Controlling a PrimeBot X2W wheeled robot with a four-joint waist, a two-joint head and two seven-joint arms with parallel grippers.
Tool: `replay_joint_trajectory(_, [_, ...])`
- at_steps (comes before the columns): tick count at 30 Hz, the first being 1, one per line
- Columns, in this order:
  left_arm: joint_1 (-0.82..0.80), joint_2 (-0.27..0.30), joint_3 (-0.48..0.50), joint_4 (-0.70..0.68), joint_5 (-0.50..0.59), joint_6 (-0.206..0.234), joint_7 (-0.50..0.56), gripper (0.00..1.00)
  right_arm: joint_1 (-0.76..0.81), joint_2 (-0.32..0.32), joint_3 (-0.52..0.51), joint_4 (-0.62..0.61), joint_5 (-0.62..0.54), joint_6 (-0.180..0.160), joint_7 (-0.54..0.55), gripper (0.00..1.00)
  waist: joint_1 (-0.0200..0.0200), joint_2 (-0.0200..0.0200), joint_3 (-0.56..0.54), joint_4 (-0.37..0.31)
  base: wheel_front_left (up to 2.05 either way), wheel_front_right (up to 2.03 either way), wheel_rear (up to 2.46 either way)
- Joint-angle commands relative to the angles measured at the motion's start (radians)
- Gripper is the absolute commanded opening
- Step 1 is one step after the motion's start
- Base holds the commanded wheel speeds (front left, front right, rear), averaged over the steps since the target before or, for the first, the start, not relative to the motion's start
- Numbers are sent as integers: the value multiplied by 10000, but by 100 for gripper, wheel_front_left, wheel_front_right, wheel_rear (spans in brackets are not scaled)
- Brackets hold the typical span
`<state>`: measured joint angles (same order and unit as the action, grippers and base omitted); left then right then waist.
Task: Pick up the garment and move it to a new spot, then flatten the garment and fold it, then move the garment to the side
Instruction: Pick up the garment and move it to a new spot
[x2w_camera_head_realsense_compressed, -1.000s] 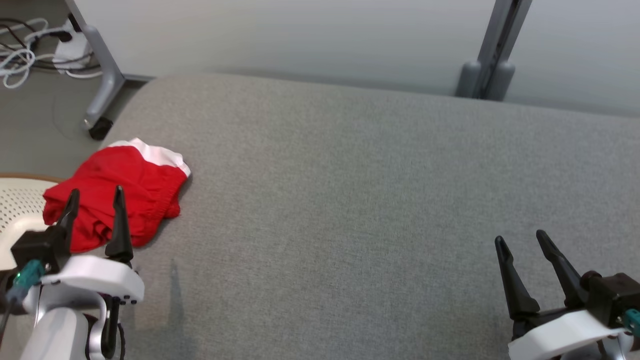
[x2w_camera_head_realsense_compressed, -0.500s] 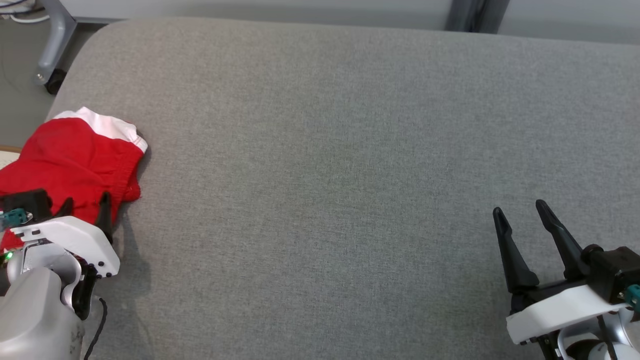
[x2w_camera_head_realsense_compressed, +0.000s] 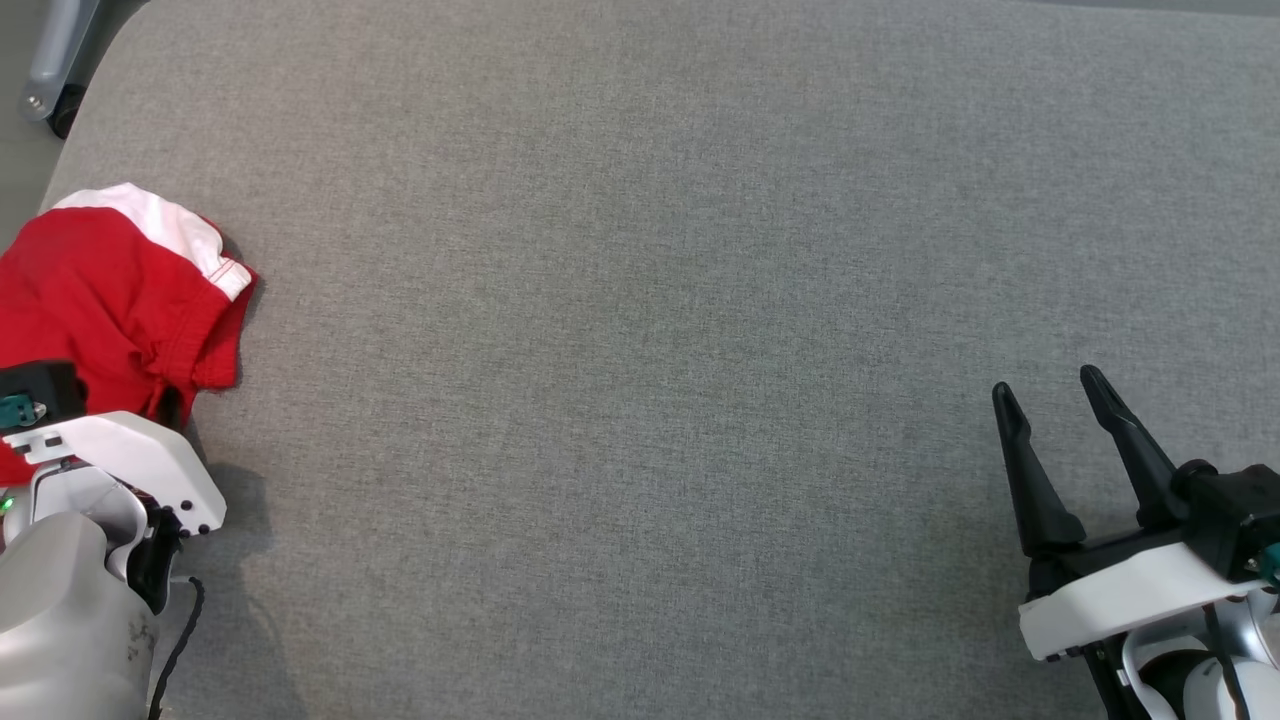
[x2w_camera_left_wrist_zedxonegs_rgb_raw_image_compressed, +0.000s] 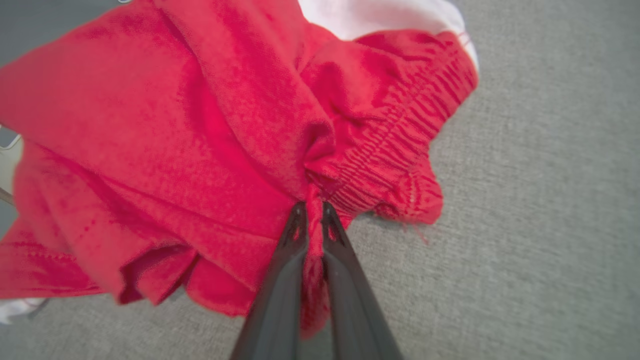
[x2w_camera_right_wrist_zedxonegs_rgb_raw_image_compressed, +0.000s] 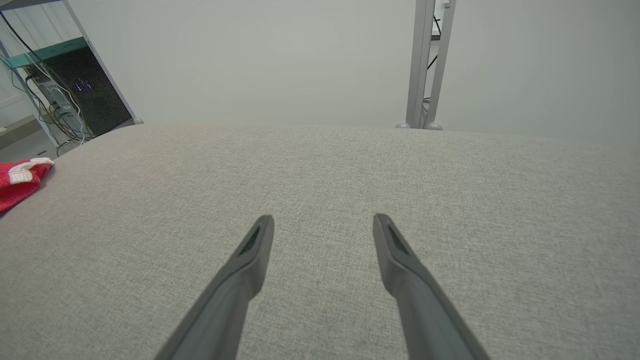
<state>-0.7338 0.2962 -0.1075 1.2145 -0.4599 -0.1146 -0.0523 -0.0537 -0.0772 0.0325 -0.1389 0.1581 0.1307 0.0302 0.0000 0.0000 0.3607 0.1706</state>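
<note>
At the left edge of the grey cushion (x2w_camera_head_realsense_compressed: 640, 300) I see the red garment (x2w_camera_head_realsense_compressed: 110, 290), crumpled in a heap. Its white band points to the far side of the cushion, and its gathered elastic edge faces the cushion's middle. A clear long axis I cannot tell, because the cloth is bunched. The left gripper (x2w_camera_left_wrist_zedxonegs_rgb_raw_image_compressed: 310, 220) has its jaws pressed together on a fold beside that elastic edge. The right gripper (x2w_camera_head_realsense_compressed: 1045, 382) hovers over the cushion's near right part, jaws apart.

The garment (x2w_camera_head_realsense_compressed: 110, 280) lies on the padded surface (x2w_camera_head_realsense_compressed: 640, 300), far left.
</note>
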Motion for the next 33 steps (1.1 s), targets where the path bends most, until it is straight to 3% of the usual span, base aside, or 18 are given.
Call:
replay_joint_trajectory(1, [-114, 5, 18, 126, -19, 20, -197, 0, -142, -56, -69, 32, -52, 1, -51, 100, 0, 0, -8, 23, 0, 0, 0])
replay_joint_trajectory(9, [147, 111, 229, 171, -253, -35, -1800, 0, -30, 42, -85, 308, 31, 1, -263, 100, 0, 0, -590, 41, 0, 0, 0])
replay_joint_trajectory(13, [498, 49, 421, -364, -268, 72, -2117, 0, 222, 110, -222, 459, 80, 1, -411, 100, 0, 0, -1066, 133, 0, 0, 0])
replay_joint_trajectory(24, [3660, -384, 1489, -5361, 937, 1099, -2133, 0, 814, 234, -253, 948, 301, 1, -718, 100, 0, 0, -2533, 107, 0, 0, 0])
replay_joint_trajectory(33, [6658, -766, 1430, -8508, 1807, 1672, -2105, 0, 1477, 241, -181, 1216, 619, 1, -793, 100, 0, 0, -3610, -144, 0, 0, 0])
